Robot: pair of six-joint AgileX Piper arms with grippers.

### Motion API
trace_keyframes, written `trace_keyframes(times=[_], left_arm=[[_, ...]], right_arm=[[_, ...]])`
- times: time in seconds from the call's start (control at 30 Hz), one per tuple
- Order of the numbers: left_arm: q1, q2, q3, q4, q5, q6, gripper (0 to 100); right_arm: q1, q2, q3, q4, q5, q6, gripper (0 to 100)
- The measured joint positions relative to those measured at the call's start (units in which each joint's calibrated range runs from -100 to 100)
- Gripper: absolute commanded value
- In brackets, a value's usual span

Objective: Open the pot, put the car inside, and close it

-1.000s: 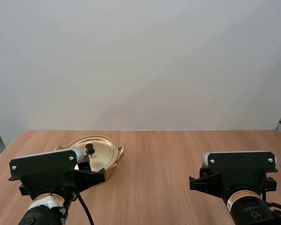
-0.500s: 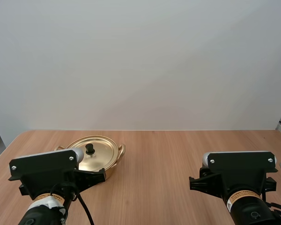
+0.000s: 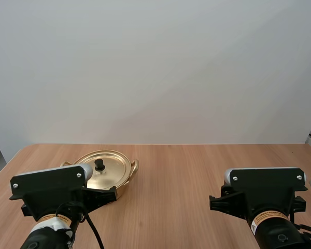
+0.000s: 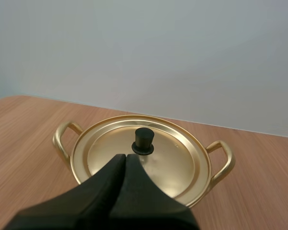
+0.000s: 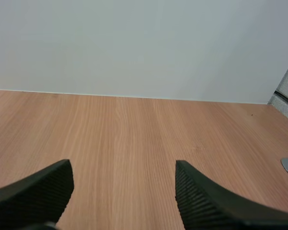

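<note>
The gold pot [image 3: 102, 173] sits on the wooden surface [image 3: 186, 176] in front of the left arm, with its lid [image 4: 141, 155] seated flat on the rim and the black knob [image 4: 144, 141] upright at the centre. No car lies on the surface, so this fits two stages: the pot shut with the car yet to arrive, or the pot shut again with the car inside. What the pot holds I cannot tell, as the lid hides it.

The left pincer [image 4: 126, 156] has its fingers pressed together as one dark wedge, its tip just short of the knob and holding nothing. The right pincer [image 5: 122, 165] stands with fingers wide apart over bare wood, well apart from the pot.
</note>
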Motion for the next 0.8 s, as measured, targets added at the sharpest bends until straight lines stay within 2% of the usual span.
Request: trace_keyframes(times=[0.2,0.33,0.5,0.53,0.7,0.8], left_arm=[[0.0,0.0,0.0,0.0,0.0,0.0,0],[0.0,0.0,0.0,0.0,0.0,0.0,0],[0.0,0.0,0.0,0.0,0.0,0.0,0],[0.0,0.0,0.0,0.0,0.0,0.0,0],[0.0,0.0,0.0,0.0,0.0,0.0,0],[0.0,0.0,0.0,0.0,0.0,0.0,0]], right_arm=[[0.0,0.0,0.0,1.5,-0.2,0.7,100],[0.1,0.0,0.0,7.4,-2.8,0.3,100],[0.2,0.0,0.0,14.4,-6.4,-3.5,100],[0.2,0.0,0.0,17.2,-6.0,-5.5,95],[0.2,0.0,0.0,22.0,-1.1,-8.8,46],[0.2,0.0,0.0,23.1,-0.7,-8.8,22]])
